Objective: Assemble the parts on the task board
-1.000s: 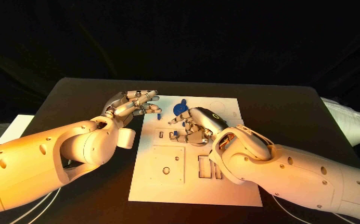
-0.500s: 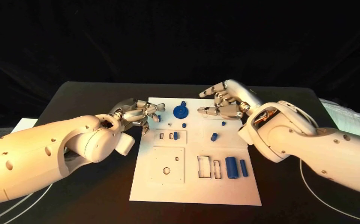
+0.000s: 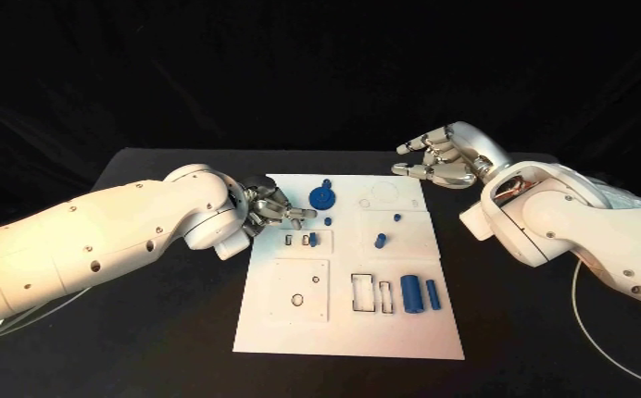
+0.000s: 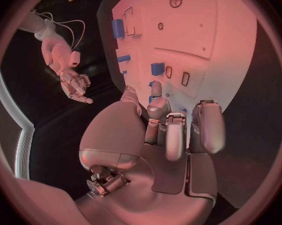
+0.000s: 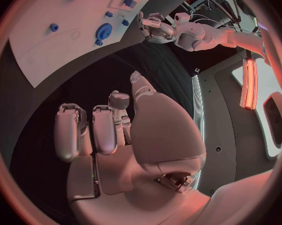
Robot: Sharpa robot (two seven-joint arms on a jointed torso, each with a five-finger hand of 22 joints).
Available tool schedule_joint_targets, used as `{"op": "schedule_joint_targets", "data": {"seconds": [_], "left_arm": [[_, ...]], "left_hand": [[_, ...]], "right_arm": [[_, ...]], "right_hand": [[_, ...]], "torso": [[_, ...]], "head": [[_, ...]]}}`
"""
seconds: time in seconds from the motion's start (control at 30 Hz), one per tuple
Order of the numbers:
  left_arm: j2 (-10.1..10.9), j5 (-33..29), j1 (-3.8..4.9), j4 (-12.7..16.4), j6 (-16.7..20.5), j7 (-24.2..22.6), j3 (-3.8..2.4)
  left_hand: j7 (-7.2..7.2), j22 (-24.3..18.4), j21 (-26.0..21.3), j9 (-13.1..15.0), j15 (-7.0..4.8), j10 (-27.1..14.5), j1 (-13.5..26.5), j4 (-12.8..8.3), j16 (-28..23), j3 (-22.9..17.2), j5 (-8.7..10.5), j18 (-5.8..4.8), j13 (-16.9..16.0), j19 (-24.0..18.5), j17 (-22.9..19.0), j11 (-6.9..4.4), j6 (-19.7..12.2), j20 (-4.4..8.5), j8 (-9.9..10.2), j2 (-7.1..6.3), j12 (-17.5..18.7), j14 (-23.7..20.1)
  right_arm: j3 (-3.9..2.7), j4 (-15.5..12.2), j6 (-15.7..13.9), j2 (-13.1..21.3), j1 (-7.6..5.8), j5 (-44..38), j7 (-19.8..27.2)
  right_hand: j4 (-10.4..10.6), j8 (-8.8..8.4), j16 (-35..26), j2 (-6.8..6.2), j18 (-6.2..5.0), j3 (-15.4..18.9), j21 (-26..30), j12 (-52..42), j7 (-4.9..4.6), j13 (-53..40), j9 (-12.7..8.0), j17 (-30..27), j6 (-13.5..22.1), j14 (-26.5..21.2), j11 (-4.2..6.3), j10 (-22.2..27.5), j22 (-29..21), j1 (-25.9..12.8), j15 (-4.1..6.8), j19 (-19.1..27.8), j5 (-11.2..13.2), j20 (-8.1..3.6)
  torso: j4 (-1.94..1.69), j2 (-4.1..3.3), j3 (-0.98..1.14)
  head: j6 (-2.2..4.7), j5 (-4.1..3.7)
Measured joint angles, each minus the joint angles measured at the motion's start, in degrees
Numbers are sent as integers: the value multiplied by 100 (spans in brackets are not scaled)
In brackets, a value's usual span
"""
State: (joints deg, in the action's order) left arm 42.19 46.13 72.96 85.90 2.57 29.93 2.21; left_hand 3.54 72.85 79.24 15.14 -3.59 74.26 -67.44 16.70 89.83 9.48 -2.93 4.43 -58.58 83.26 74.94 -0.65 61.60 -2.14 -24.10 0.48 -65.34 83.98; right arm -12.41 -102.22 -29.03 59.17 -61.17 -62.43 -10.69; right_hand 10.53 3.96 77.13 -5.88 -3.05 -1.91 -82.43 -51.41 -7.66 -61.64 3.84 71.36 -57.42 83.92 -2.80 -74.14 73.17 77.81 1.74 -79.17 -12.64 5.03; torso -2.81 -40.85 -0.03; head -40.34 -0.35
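A black counter point(image 3: 160, 324) stands before a dark backdrop and carries the white task board point(image 3: 350, 324) at its middle.

The left hand point(image 3: 268, 206) sits at the board's left edge, near its far end. Its fingers are curled inward; whether they hold anything cannot be told. Just beyond its fingertips on the board lies a blue gear-shaped part point(image 3: 320, 198), with a small blue piece point(image 3: 327, 222) just beside that. Nearest the hand, in the first row of slots, a small blue insert point(image 3: 310, 241) stands in a slot.

The right hand point(image 3: 446, 159) is raised off the far right corner of the board, clear of it, fingers loosely bent and apart, nothing in them. Inward from this hand, two small blue pegs point(image 3: 387, 230) stand on the board's right half. Farther toward the robot, two blue cylinders point(image 3: 421, 294) lie side by side beside rectangular recesses point(image 3: 371, 294).
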Motion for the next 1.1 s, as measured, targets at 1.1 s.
{"op": "schedule_joint_targets", "data": {"seconds": [1.1], "left_arm": [[-918, 930, 68, -773, -1269, 770, 0]], "left_hand": [[-102, 209, 218, 1121, -81, 78, -40, -20, 0, 498, 0, -87, -385, 59, -2, -78, -493, 59, -979, 313, -255, -2]], "right_arm": [[7, 145, 205, -58, -11, 188, -372]], "right_hand": [[47, 0, -45, 22, 0, 48, 21, 52, -21, 34, 3, -58, -21, 0, 8, 7, -48, 24, 0, 20, 0, -20]], "torso": [[10, -8, -4]], "head": [[-126, -12]]}}
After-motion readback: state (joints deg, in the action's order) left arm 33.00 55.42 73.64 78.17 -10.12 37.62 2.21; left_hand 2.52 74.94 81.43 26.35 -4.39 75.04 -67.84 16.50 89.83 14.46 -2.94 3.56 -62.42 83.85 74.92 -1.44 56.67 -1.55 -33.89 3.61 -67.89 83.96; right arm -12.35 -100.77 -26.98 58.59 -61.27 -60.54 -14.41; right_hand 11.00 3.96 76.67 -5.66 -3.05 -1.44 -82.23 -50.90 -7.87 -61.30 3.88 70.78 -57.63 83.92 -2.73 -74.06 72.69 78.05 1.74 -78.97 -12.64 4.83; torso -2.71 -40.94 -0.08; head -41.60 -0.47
